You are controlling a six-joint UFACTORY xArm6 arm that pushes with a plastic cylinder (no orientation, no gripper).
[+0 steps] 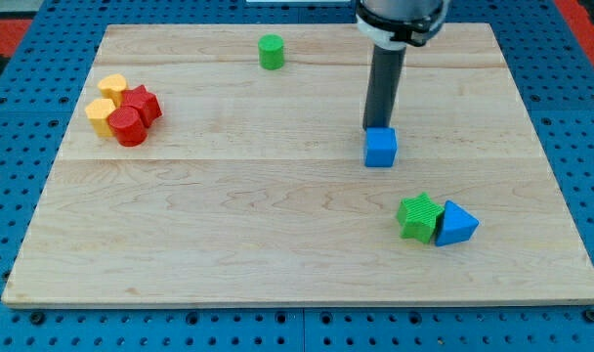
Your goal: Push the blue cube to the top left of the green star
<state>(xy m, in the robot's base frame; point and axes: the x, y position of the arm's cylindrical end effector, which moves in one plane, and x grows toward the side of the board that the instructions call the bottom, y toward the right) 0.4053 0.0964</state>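
Observation:
The blue cube (380, 148) sits on the wooden board right of centre. My tip (378, 128) is at the cube's top edge, touching or nearly touching it from the view's top. The green star (419, 216) lies below and to the right of the cube, near the view's bottom right. A blue triangular block (456, 224) rests against the star's right side.
A green cylinder (271, 52) stands near the board's top edge. At the left is a cluster: two yellow blocks (106, 101), a red star-like block (141, 103) and a red cylinder (128, 126). The board (229, 225) lies on a blue pegboard.

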